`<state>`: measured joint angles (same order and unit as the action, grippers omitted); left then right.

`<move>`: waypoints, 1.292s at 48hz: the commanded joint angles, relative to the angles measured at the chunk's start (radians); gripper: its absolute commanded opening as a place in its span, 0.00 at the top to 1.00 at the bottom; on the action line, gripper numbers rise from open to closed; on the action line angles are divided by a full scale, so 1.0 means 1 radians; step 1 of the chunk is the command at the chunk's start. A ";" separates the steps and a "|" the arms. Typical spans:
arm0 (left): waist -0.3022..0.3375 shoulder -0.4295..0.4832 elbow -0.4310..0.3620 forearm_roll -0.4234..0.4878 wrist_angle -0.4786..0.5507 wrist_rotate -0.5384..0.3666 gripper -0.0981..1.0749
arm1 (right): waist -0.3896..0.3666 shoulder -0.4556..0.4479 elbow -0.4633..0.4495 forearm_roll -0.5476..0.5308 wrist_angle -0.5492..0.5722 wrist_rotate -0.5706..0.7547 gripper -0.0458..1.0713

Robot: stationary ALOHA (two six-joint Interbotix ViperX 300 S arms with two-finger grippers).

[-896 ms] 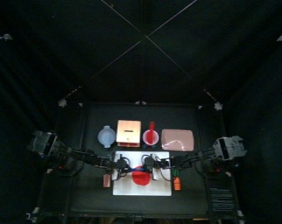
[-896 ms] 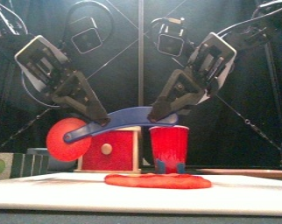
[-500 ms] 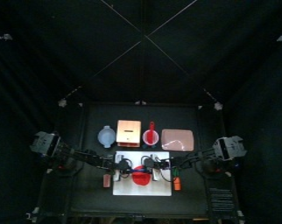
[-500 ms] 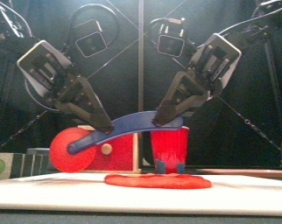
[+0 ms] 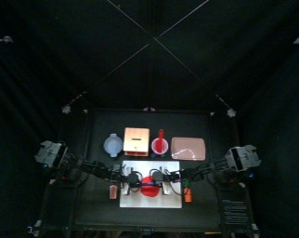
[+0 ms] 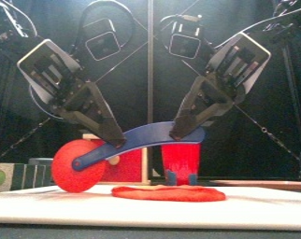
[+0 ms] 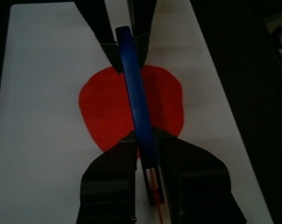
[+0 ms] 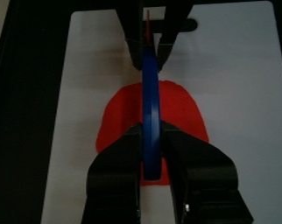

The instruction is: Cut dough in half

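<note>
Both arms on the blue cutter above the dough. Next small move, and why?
Probably lower it straight down. Both wrist views show the blue cutter running lengthwise over the middle of the flattened dough, held by the left tool and right tool. The front view shows it above the dough, tilted, not yet touching.

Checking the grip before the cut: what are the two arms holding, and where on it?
A curved blue cutter handle, one end in each: left tool and right tool, above the flattened dough.

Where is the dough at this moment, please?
The dough lies flattened on the white board at the table's front middle, directly beneath the blue cutter held by both grippers.
</note>
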<state>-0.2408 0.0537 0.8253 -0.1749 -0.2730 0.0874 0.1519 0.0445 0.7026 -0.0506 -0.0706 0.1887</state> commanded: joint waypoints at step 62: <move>0.029 0.114 -0.129 0.071 0.000 0.008 0.47 | 0.002 -0.081 0.086 -0.005 0.081 -0.003 0.67</move>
<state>-0.2071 0.1580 0.7256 -0.1104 -0.2730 0.0874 0.1519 -0.0061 0.7869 -0.0537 0.0077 0.1887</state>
